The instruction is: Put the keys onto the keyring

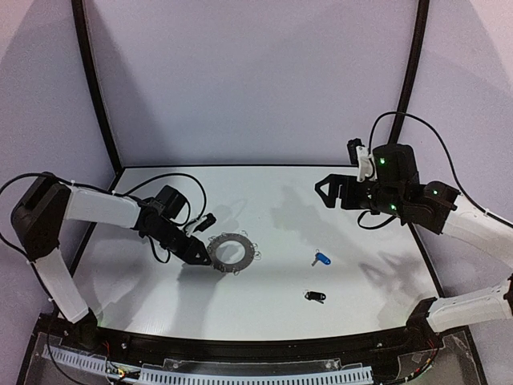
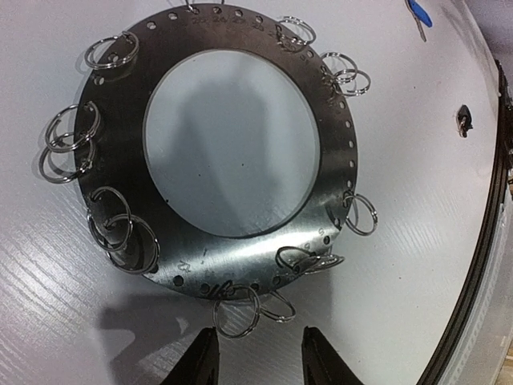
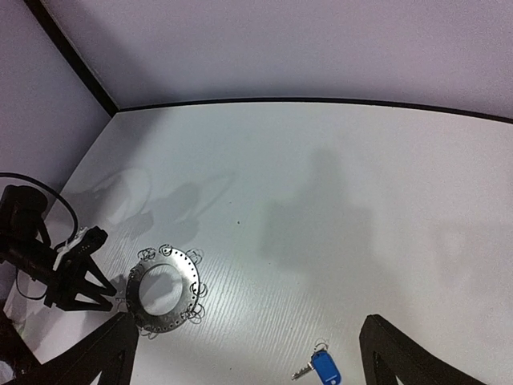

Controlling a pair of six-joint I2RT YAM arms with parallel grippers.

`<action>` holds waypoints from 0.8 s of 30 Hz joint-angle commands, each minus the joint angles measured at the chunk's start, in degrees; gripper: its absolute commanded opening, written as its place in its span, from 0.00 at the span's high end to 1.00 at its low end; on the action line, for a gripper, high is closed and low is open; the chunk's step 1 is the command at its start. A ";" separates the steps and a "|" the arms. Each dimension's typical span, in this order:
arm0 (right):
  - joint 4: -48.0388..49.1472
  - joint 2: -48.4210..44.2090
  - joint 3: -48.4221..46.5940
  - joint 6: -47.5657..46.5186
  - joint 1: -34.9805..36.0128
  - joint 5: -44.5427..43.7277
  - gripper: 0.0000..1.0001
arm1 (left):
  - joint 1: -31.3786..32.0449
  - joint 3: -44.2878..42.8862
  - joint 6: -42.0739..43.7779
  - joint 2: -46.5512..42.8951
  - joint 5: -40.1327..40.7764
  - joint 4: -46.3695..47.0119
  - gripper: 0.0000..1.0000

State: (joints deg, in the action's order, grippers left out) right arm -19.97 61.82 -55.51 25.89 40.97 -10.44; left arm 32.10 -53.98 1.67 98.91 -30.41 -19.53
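The keyring (image 1: 234, 240) is a flat dark grey ring lying on the white table, left of centre, with small wire loops round its edge. In the left wrist view the keyring (image 2: 116, 172) fills the frame. My left gripper (image 2: 258, 362) is open and empty just short of its near edge, with two wire loops in front of the jaws. It shows at the ring's left side in the top view (image 1: 202, 257). The blue-headed key (image 1: 321, 259) and the black-headed key (image 1: 315, 296) lie loose on the table, right of the ring. My right gripper (image 1: 325, 191) is open and empty, high above the table; the blue key (image 3: 325, 365) lies between its fingers' view, far below.
The table has grey walls at the back and sides with black posts (image 1: 96, 88). A black rail (image 1: 240, 345) runs along the near edge. The keyring (image 3: 191, 281) and left gripper (image 3: 76, 277) show at the lower left of the right wrist view.
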 commanded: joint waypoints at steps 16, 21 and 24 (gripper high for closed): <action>-0.60 -2.24 0.54 3.50 -0.01 -0.85 0.02 | 0.07 -4.89 3.28 4.39 -2.19 -3.95 0.78; -0.60 -2.68 0.83 4.26 -0.02 -0.98 0.02 | 0.07 -5.59 3.40 4.13 -1.33 -4.09 0.78; -0.39 -3.26 1.31 4.86 -0.02 -1.14 0.02 | 0.07 -5.69 3.23 3.62 -0.24 -3.79 0.78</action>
State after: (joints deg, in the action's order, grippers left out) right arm -20.60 59.96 -55.29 29.52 40.97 -10.55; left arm 32.10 -58.48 4.29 103.39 -31.86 -22.61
